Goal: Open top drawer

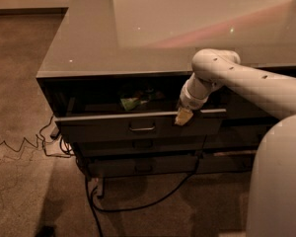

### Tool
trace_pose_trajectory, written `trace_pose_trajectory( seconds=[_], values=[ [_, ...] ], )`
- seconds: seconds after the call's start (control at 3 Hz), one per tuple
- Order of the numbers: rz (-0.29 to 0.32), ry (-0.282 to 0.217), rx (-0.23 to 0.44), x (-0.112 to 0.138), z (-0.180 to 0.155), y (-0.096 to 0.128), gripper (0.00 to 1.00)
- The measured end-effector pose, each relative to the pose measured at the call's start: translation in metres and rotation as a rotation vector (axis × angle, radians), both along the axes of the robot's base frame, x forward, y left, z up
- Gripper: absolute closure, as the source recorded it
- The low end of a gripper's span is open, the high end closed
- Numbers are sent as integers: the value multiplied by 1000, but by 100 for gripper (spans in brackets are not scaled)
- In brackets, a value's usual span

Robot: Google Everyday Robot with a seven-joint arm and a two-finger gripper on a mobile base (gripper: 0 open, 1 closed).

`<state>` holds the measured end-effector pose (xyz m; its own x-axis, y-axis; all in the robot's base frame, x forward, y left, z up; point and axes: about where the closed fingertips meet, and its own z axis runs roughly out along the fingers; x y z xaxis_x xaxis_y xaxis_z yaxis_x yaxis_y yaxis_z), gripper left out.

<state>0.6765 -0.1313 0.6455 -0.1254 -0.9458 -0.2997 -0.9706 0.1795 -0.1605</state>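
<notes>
Dark-grey, the top drawer (98,127) sits mid-frame, standing partway out beneath the glossy tabletop (138,33), with green clutter (130,102) inside. The gripper (183,116) rests at the drawer front's upper edge, right of the handle (142,128); whether it grips anything cannot be told. A cable (138,206) lies on the carpet (19,83) below.

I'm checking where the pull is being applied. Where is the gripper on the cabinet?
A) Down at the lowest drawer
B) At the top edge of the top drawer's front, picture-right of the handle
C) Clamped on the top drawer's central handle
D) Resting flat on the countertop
B: the gripper sits at the upper edge of the top drawer front, picture-right of the handle and apart from it.
</notes>
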Motion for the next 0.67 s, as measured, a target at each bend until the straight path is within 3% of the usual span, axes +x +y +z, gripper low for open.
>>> trace_pose_trajectory(
  seconds=[0.33,0.67],
  values=[
    [-4,35,26,-18,1,1,100],
    [1,107,60,-43,-2,6,100]
  ],
)
